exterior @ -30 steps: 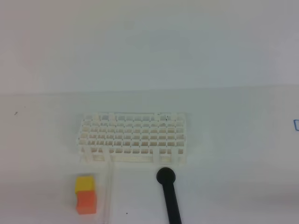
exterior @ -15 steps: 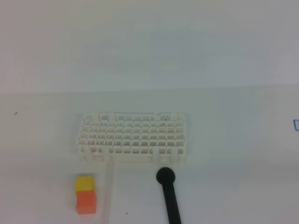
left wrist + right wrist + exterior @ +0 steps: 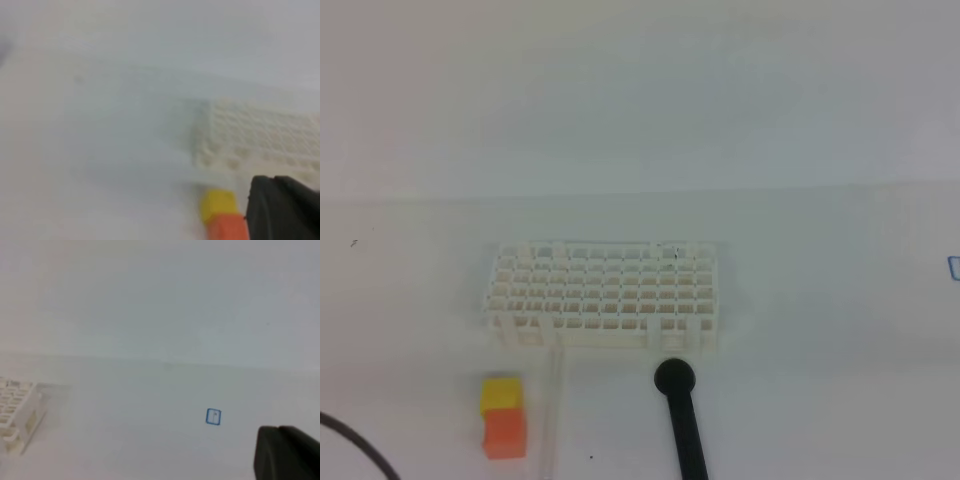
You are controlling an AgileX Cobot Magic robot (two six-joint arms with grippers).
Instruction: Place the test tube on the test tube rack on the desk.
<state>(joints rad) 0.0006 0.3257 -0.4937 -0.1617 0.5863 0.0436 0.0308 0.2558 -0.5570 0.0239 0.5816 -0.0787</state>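
The test tube rack [image 3: 605,295] stands square on the white tabletop [image 3: 800,300] near the middle of the exterior view, its rows of small holes facing up and all apparently empty, so it is ready to take a tube from above. The test tube [image 3: 554,405] lies flat on the tabletop just in front of the rack's near left corner, pointing toward the near edge; it is so clear that only faint edges show, and it sits between the yellow-and-orange block [image 3: 503,417] on its left and the black rod [image 3: 682,420] with the round knob on its right. Lying down, it probably needs lifting and turning upright before it can enter a hole. Neither gripper holds anything: the left gripper [image 3: 282,207] shows as a dark shape low in its wrist view, just beside the block, closed and empty; the right gripper [image 3: 285,452], also closed, hangs over bare tabletop well right of the rack, near a small blue mark [image 3: 213,416]. A dark cable [image 3: 355,445] curves in at the near left corner.
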